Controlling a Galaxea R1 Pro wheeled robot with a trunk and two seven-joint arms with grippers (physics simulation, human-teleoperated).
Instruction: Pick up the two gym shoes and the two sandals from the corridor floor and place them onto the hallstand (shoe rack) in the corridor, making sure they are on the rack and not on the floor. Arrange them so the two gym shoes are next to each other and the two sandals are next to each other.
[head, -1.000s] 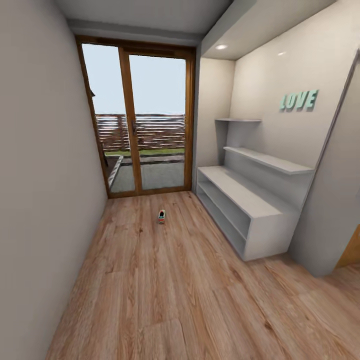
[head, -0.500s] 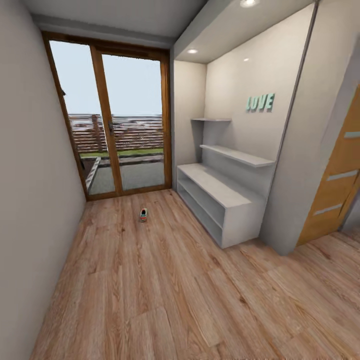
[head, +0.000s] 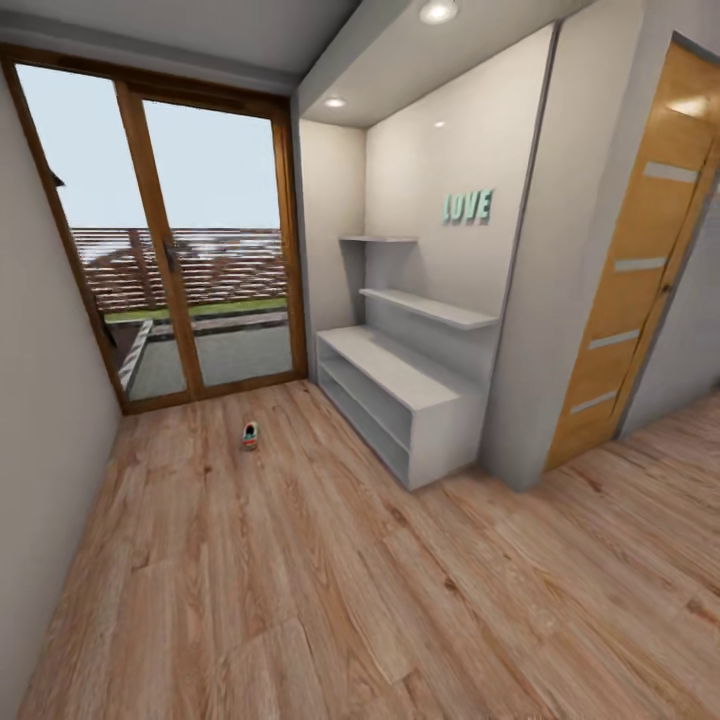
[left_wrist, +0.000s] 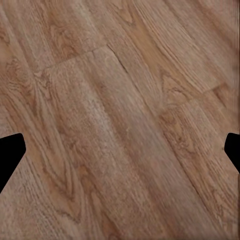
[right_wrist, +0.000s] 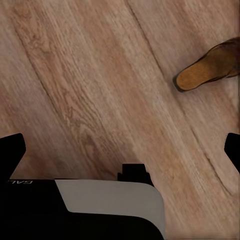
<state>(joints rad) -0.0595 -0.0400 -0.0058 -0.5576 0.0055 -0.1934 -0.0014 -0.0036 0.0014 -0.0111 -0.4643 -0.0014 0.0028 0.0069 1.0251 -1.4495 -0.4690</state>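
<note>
One gym shoe (head: 249, 436), white with red and green accents, stands alone on the corridor floor (head: 300, 580) in front of the glass door. To its right the light-grey hallstand (head: 400, 385) stands against the wall, its top and both shelf rows bare. In the right wrist view a brown sandal (right_wrist: 210, 67) with a tan footbed lies on the planks, apart from my right gripper (right_wrist: 120, 150), which is open with nothing in it. My left gripper (left_wrist: 120, 152) is open too, over bare wood floor (left_wrist: 120, 100).
A glass sliding door (head: 170, 270) closes the far end of the corridor. Grey stepped wall shelves (head: 430, 308) and a "LOVE" sign (head: 468, 207) hang above the rack. A wooden door (head: 640, 270) is at the right. Part of my own body (right_wrist: 100, 210) shows in the right wrist view.
The head camera has turned to the right, so the glass door, shoe and rack have shifted left in the picture and the wooden door has come into view. The shoe itself has not moved.
</note>
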